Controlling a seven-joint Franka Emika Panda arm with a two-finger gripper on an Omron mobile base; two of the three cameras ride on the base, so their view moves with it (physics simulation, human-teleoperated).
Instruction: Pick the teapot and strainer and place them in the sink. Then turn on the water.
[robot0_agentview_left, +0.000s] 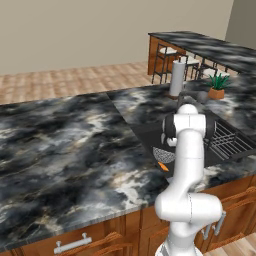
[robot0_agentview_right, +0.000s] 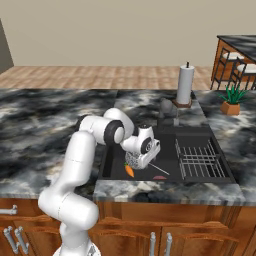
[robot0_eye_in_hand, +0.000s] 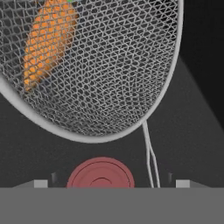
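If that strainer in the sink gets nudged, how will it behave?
The strainer is open wire mesh, so probably light and easily shoved. Its rounded bowl may rock or roll on the sink floor, and its thin handle looks bendable.

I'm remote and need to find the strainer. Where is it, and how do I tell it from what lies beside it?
Find the black sink set in the marbled counter, left of its grey wire rack. The strainer lies in the basin's near left part, under the gripper. It is a silver mesh bowl with a thin handle; the carrot beside it is orange.
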